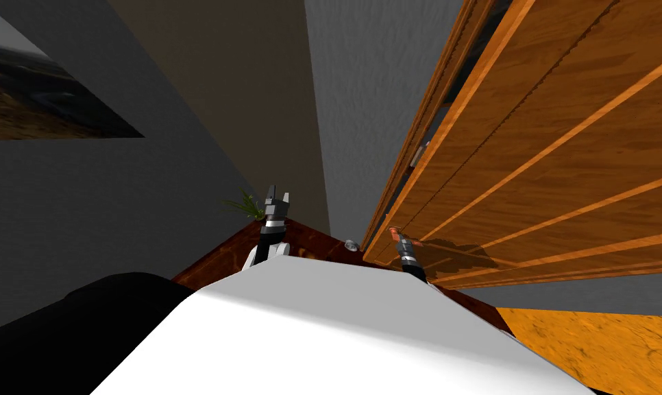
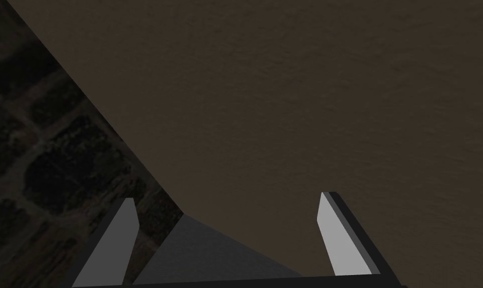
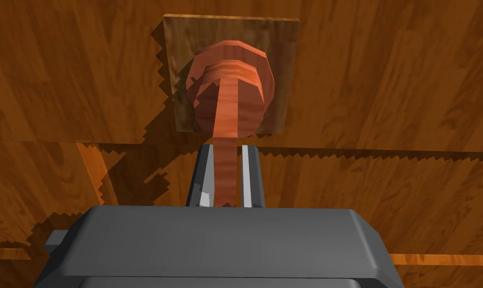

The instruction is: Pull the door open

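Lever handle [image 3: 226, 117] of the wooden door [image 3: 385, 100] sits between the fingers of the right gripper [image 3: 226, 150], which are closed against its two sides; the lever runs forward from the gripper to a round rose [image 3: 245, 60] on a square backplate [image 3: 281, 75] directly ahead; left gripper [image 2: 229, 197] is raised, fingers spread wide, holding nothing; green plant [image 1: 244, 204] just beside it.

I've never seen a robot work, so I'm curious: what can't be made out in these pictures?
Head view: the door runs off the top and right edges, so its far side is cut off.
Right wrist view: the free end of the handle is hidden between the shut fingers of the right gripper and behind its dark body.
Head view: a small grey round thing by the red-brown floor is too small to name.
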You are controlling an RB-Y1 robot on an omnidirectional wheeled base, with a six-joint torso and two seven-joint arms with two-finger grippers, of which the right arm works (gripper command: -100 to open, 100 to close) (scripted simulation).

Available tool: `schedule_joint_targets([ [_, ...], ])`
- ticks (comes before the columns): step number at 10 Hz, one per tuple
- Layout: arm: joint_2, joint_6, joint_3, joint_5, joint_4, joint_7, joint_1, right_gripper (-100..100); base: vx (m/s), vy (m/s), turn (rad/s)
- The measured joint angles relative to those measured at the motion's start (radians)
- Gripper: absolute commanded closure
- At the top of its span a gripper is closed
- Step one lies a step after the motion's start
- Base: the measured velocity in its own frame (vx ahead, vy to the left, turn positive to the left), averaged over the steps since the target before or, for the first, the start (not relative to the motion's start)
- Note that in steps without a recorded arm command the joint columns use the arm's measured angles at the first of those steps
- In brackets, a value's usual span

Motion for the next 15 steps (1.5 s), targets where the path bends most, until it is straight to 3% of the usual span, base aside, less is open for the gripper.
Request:
schedule_joint_targets([
  [4, -0.023, -0.018, 0.035, 0.022, -0.002, -0.038, 0.008, 100, -0.163, -0.035, 0.056],
  [5, -0.021, -0.017, 0.038, 0.024, -0.001, -0.040, 0.011, 100, -0.144, -0.033, 0.124],
  [7, -0.040, -0.046, 0.056, 0.030, 0.008, -0.061, 0.017, 100, -0.229, -0.059, 0.123],
  [10, -0.063, -0.094, 0.091, 0.044, 0.015, -0.097, 0.043, 100, -0.212, -0.056, 0.098],
  [13, -0.096, -0.122, 0.124, 0.056, -0.017, -0.132, 0.086, 100, -0.195, -0.053, 0.086],
  [15, -0.103, -0.130, 0.130, 0.056, -0.018, -0.138, 0.100, 100, -0.212, -0.090, 0.225],
])
